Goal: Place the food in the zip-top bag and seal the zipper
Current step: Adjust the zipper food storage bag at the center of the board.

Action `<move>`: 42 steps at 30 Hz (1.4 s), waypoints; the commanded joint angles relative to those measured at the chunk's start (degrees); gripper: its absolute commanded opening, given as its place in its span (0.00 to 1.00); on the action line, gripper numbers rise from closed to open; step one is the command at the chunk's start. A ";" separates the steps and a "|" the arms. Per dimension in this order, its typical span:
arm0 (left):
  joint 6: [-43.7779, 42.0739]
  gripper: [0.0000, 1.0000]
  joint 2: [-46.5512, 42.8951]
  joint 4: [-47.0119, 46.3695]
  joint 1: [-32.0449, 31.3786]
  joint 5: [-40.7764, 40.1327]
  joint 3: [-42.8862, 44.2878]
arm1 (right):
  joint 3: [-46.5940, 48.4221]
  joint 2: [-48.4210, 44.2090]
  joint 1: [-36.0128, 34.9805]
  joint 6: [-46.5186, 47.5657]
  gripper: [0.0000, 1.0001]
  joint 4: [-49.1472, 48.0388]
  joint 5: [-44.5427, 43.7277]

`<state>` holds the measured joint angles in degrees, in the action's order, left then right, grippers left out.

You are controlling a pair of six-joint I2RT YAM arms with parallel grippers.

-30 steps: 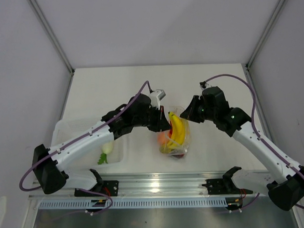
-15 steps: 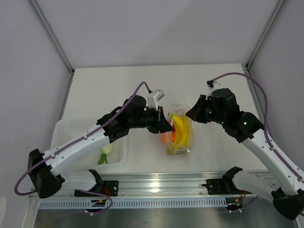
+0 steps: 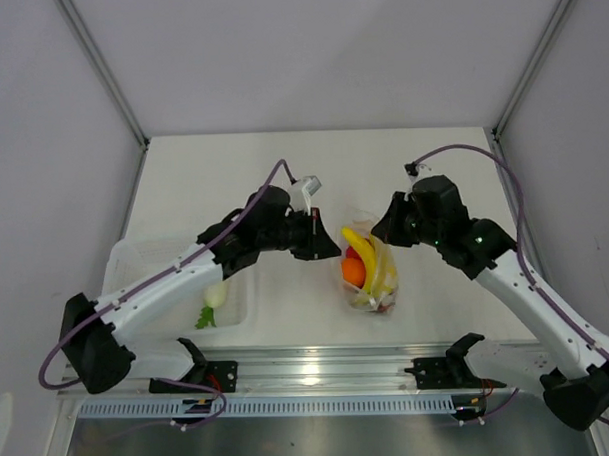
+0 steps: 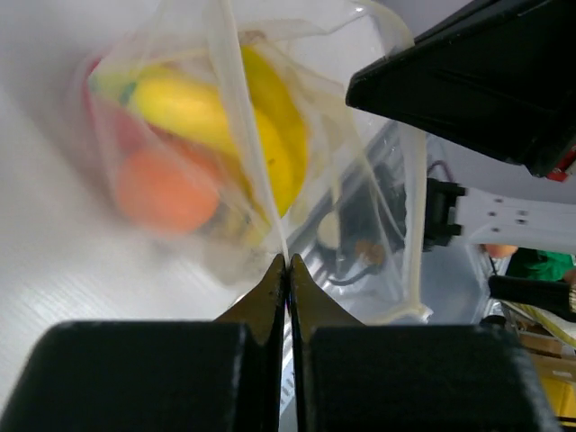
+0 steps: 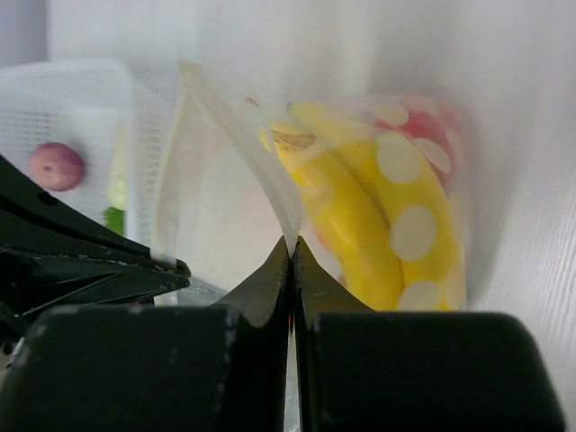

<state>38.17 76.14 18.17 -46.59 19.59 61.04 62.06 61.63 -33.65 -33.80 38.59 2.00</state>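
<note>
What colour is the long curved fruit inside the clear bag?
Yellow banana, clearest in the right wrist view.

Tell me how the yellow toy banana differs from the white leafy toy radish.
The yellow toy banana is long and curved; the white toy radish is small and rounded. The banana sits in the clear plastic bag; the radish lies in the translucent white tray. Both are toys.
</note>
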 commanded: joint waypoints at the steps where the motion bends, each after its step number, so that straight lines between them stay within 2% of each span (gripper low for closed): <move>1: 1.29 0.01 -7.75 -2.26 -0.35 2.81 4.80 | 7.98 -5.37 -1.15 0.33 0.00 1.14 0.63; 6: 1.91 0.01 -8.30 -2.80 0.09 1.41 1.02 | 2.90 -8.10 -2.39 -2.58 0.00 -2.81 0.64; 12: 1.47 0.01 -3.63 -3.85 0.97 1.33 -2.94 | -3.96 -2.92 -1.86 -3.11 0.00 -7.73 0.64; 17: 1.11 0.01 -5.20 -3.49 1.15 2.47 -1.27 | -1.16 -1.16 -1.95 -2.59 0.00 -5.73 0.47; 24: 1.47 0.01 -11.01 -1.56 0.97 2.38 2.25 | 3.94 -6.59 -2.83 -4.08 0.00 -1.59 -1.03; 31: 2.08 0.01 -4.87 -3.23 1.32 2.73 -1.61 | -0.97 -5.73 -1.60 -3.91 0.00 -2.99 -2.00; 35: 2.34 0.01 -4.33 -4.28 1.50 2.55 -2.85 | -2.38 -5.29 -1.42 -3.47 0.00 -3.52 -2.00; 42: -0.99 0.01 -6.00 0.62 1.94 1.15 2.23 | -0.63 -5.73 -1.33 -3.03 0.00 -3.43 -1.91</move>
<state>39.00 72.44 17.56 -45.32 21.19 58.85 59.07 56.84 -35.14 -37.45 36.25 0.80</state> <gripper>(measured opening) 0.005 0.005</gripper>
